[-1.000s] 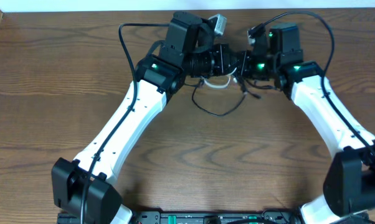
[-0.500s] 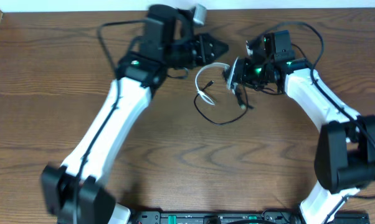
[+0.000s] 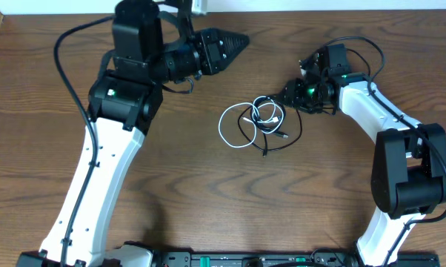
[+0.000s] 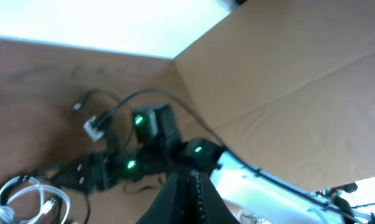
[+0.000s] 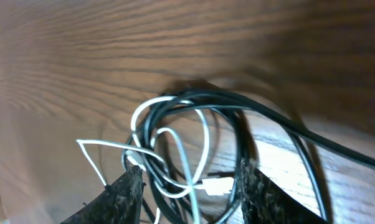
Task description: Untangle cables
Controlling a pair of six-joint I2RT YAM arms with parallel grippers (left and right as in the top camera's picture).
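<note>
The thin white cable (image 3: 227, 127) and the thin black cable (image 3: 282, 139) lie coiled together in one small heap on the wooden table. In the right wrist view the white cable (image 5: 175, 146) and black cable (image 5: 237, 124) loop through each other, and a white plug (image 5: 217, 185) lies among them. My right gripper (image 3: 284, 95) sits just right of the heap, low over it; its jaws (image 5: 190, 169) stand open astride the coils. My left gripper (image 3: 243, 38) is raised at the back, left of the heap and apart from it, shut and empty (image 4: 192, 186). The heap (image 4: 22, 199) shows at that view's lower left.
Thick black wires (image 3: 360, 44) arch over the right arm. The table's back edge (image 3: 297, 10) runs close behind the left gripper. A brown cardboard wall (image 4: 287, 68) stands beyond the table in the left wrist view.
The left arm has swung up and left, away from the cables. The right gripper has opened and the cables have dropped from it into a heap on the table.
</note>
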